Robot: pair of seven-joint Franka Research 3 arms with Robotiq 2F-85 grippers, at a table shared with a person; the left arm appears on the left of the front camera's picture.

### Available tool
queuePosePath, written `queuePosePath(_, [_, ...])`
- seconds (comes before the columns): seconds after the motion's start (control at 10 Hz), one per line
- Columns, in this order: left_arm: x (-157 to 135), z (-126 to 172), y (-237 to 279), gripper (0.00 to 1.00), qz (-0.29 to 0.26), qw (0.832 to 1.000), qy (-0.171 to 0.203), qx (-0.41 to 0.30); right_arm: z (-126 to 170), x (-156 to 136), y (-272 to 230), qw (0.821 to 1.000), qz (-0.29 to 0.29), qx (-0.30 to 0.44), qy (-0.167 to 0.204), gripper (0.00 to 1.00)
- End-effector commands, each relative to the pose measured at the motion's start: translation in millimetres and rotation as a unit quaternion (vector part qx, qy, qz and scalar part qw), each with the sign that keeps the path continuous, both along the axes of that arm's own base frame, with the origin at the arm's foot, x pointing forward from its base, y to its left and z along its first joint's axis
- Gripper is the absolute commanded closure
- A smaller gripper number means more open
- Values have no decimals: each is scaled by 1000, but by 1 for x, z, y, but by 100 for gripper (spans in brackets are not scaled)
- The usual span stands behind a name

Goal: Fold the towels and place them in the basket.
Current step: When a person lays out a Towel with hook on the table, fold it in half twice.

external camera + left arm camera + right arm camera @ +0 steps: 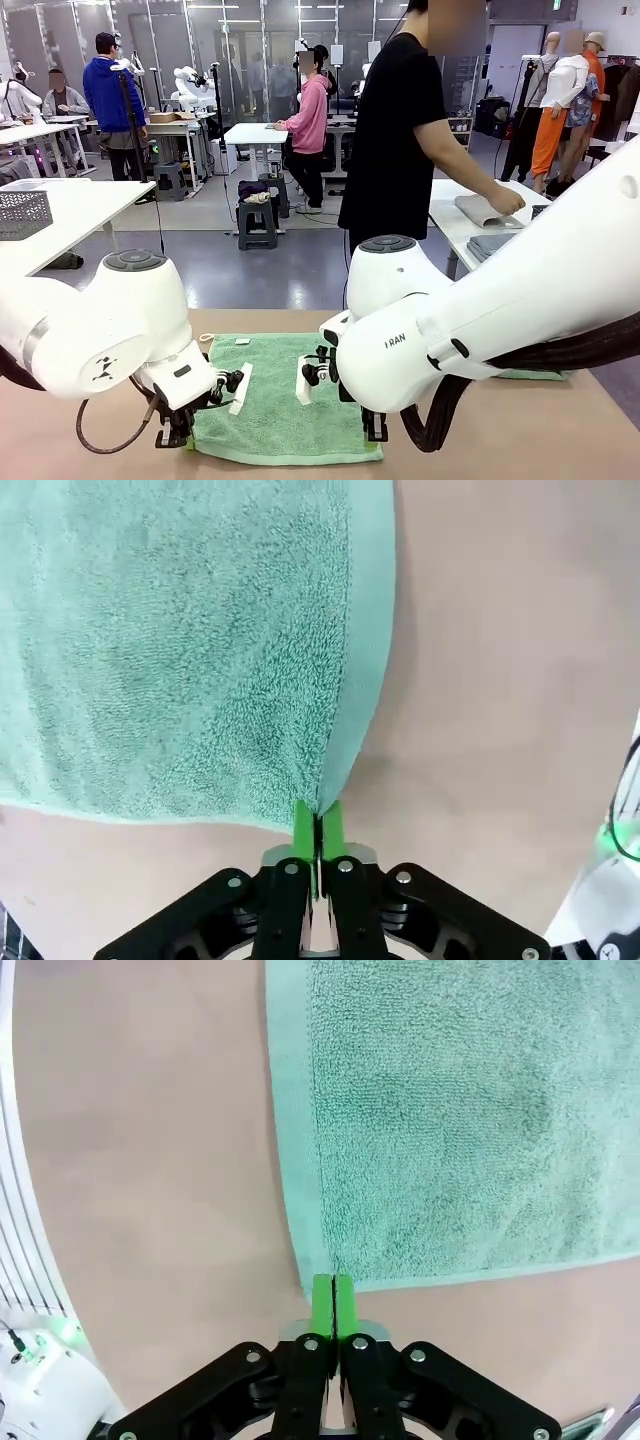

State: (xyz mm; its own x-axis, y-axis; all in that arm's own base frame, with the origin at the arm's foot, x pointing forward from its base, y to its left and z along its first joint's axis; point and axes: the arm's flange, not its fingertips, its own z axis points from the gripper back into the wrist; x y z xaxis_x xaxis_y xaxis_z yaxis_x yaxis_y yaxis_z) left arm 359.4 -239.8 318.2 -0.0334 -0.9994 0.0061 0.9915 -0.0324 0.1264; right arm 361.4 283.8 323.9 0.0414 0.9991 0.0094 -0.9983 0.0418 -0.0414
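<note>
Left tool clamped shut on towel corner just ahead. Right tool closed at another corner, apparently pinching its edge. Towel spreads beyond both, over surface.

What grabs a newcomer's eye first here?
The mint-green towel lies spread on the tan table, in the near middle between the two white arms. Each near corner is pinched in shut green pads, by the left gripper and the right gripper. Behind, a person in black touches a folded grey cloth.
</note>
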Motion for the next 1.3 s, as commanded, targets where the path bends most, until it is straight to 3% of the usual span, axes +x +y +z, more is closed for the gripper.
queuePosePath(0.0, [-7, 15, 6, 100, 4, 1000, -8, -11, 3, -4, -3, 1000, -14, -17, -4, 100])
queuePosePath(0.1, [-7, 16, 7, 100, 7, 1000, -3, -10, -1, -6, -3, 1000, -14, -16, 6, 100])
queuePosePath(0.3, [-3, 12, 6, 100, 9, 1000, 9, -3, -8, -5, -5, 1000, -16, -13, 21, 80])
queuePosePath(0.5, [-1, 14, 4, 100, 6, 1000, -12, -6, -18, -3, -6, 1000, -16, -8, 19, 60])
queuePosePath(1.1, [-1, 14, 4, 100, 6, 1000, -12, -6, -33, 5, -2, 1000, -12, -10, 22, 60])
queuePosePath(1.2, [-1, 14, 4, 100, 6, 1000, -12, -6, -34, 6, -1, 1000, -10, -9, 21, 66])
